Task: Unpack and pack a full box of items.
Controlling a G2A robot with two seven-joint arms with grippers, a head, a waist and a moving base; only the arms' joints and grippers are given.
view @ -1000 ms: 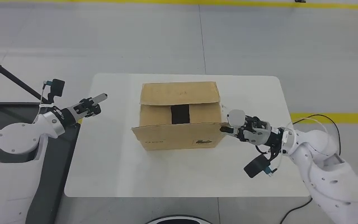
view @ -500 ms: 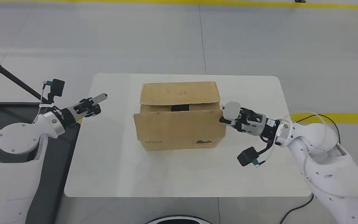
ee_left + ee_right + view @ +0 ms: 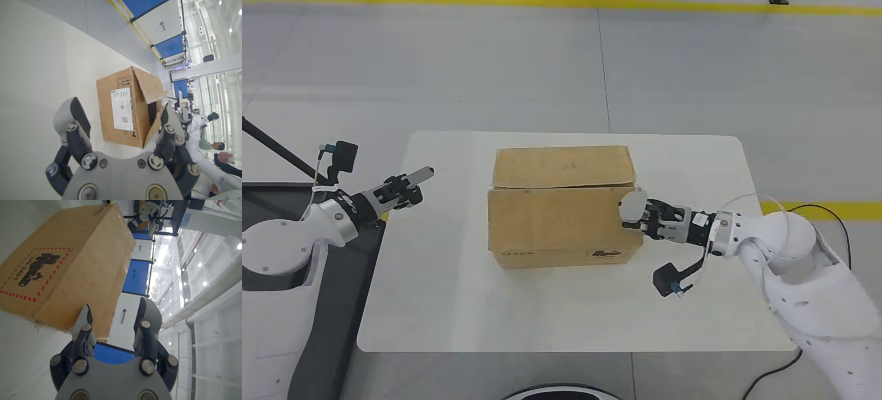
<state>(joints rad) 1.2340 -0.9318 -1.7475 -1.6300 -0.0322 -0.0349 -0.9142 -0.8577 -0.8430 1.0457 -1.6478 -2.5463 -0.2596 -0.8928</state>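
A brown cardboard box [image 3: 560,215] stands in the middle of the white table [image 3: 442,300], its two top flaps partly closed, still tilted up with a gap between them. My right gripper [image 3: 635,213] is at the box's right end, level with the near flap's edge and touching it. In the right wrist view the box [image 3: 66,266] lies just ahead of this gripper [image 3: 115,313], which is open, with one finger against the cardboard edge. My left gripper [image 3: 414,182] hovers open over the table's left edge, well away from the box [image 3: 105,89]. Nothing is between its fingers [image 3: 79,117].
Bare tabletop lies to the left of the box and along the front edge. A thin black pole [image 3: 277,148] slants beside the table's left side. Yellow floor lines [image 3: 812,209] run past the right edge.
The near flap swung up from hanging open and narrowed the dark gap on top. My right gripper moved left and slightly away with it. The left arm stayed still.
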